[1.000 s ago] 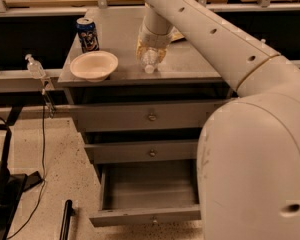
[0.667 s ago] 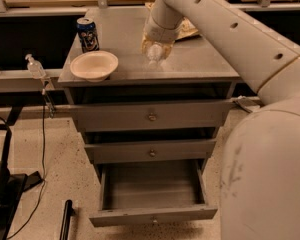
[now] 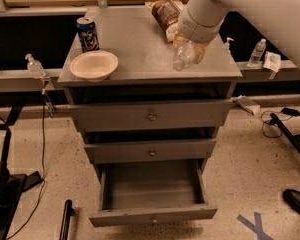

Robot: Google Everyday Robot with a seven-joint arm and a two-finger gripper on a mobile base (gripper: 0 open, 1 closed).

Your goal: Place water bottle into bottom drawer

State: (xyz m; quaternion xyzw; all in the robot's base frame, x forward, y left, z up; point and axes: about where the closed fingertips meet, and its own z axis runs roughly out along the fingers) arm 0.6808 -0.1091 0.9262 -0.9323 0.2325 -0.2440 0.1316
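Observation:
The water bottle [image 3: 182, 57], clear crinkled plastic with a pale cap pointing down-left, hangs tilted just above the right part of the grey cabinet top [image 3: 135, 44]. My gripper [image 3: 191, 46] is shut on its upper body, with the big white arm reaching in from the upper right. The bottom drawer [image 3: 152, 215] is pulled open below, a deep grey box with nothing in it. It lies below and a little to the left of the bottle. The two drawers above it are slightly open.
A white bowl [image 3: 93, 65] and a blue drink can [image 3: 87, 33] stand on the cabinet's left side. A snack bag [image 3: 164, 13] lies at the back. Pump bottles [image 3: 34, 66] stand on side ledges. Cables and a dark shoe [image 3: 297, 201] lie on the floor.
The gripper has carried the bottle from the middle of the cabinet top to the right, towards its right front corner. The view has not shifted.

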